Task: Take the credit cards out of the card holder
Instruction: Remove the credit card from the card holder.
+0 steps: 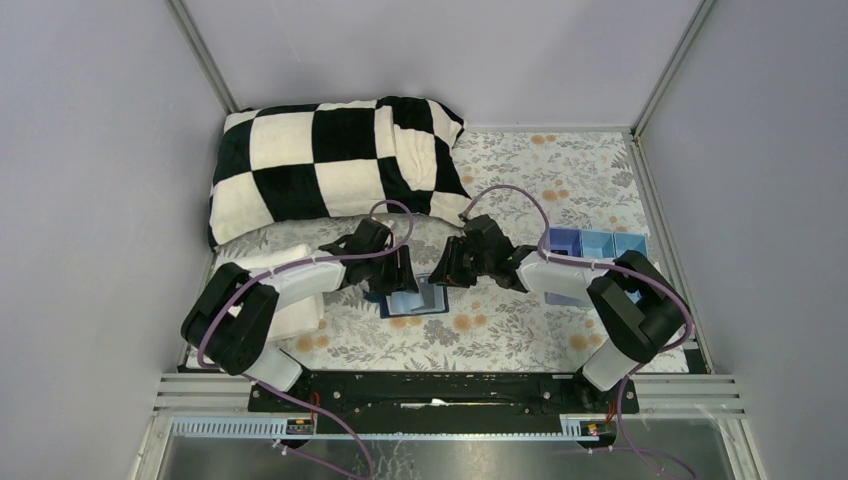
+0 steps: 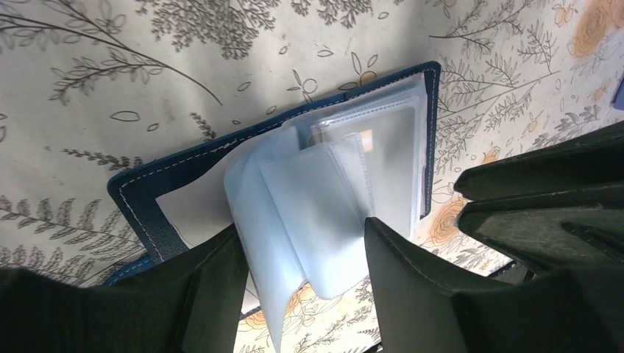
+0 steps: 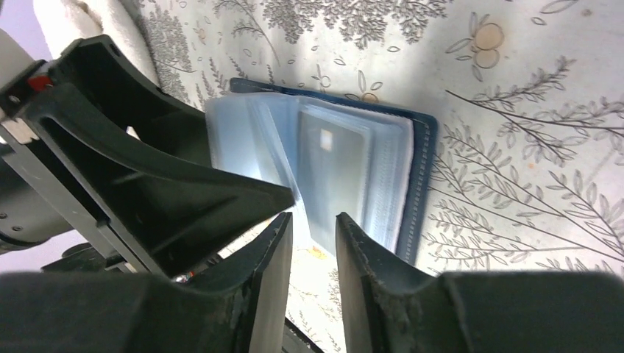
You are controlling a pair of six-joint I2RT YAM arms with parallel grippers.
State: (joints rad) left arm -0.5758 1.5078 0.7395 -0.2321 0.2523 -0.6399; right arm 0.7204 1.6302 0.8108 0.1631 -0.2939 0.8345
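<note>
The card holder [image 1: 415, 303] lies open on the floral cloth between both arms, its navy cover [image 2: 143, 195] underneath and its light-blue plastic sleeves [image 2: 309, 213] fanned upward. One pale credit card [image 2: 368, 140] shows through a clear sleeve, and it also shows in the right wrist view [image 3: 335, 165]. My left gripper [image 2: 302, 246] is open, with loose sleeves standing between its fingers and no visible pinch. My right gripper [image 3: 313, 220] is open by a narrow gap at the sleeves' near edge [image 3: 316, 213], with nothing between its fingers. The two grippers [image 1: 400, 275] [image 1: 447, 272] nearly touch over the holder.
A black-and-white checkered pillow [image 1: 330, 165] lies at the back left. A folded white towel [image 1: 290, 290] sits under the left arm. A light-blue compartment tray [image 1: 595, 245] stands at the right, behind the right arm. Grey walls close in on three sides.
</note>
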